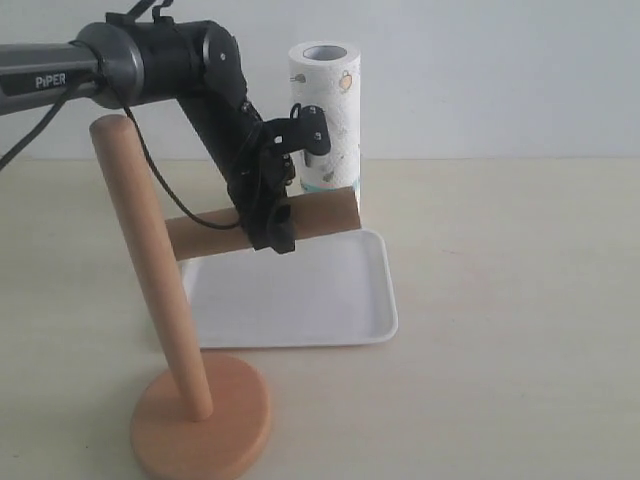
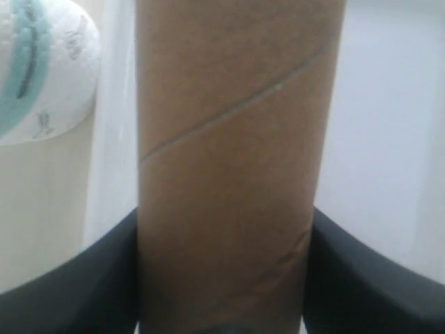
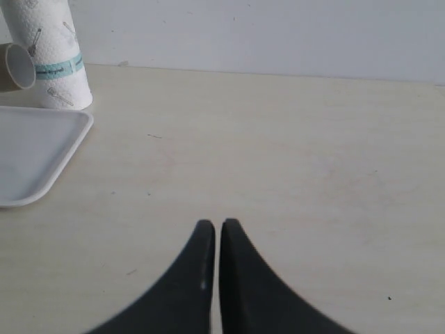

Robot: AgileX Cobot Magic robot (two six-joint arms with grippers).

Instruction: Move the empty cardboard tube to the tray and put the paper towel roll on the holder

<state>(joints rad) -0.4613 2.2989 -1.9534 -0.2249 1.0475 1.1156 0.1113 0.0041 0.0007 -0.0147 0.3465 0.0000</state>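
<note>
While pointing down at mid-frame in the exterior view, left gripper (image 1: 277,232) partly spread and clamped on the empty cardboard tube (image 1: 320,214), one dark finger (image 2: 83,278) flat against each side of it in the left wrist view. Grip at about mid-length of tube, with brown ends sticking out left and right of the claw. Tube near level, right end a touch higher, held in the air above the tray, clear of the rim. Tray white and shallow, lower centre of frame, on pale table (image 1: 520,300). Behind tube's right end, upright at top centre: paper towel roll (image 1: 325,110), teal band near its foot, just beside the tube. In lower left foreground, holder (image 1: 150,260), disc base on table, pole slanting up the frame and crossing tube's left end. Farther out, right gripper (image 3: 220,231) closed tight with nothing between the tips, above bare table, well apart from tray and tube.
</note>
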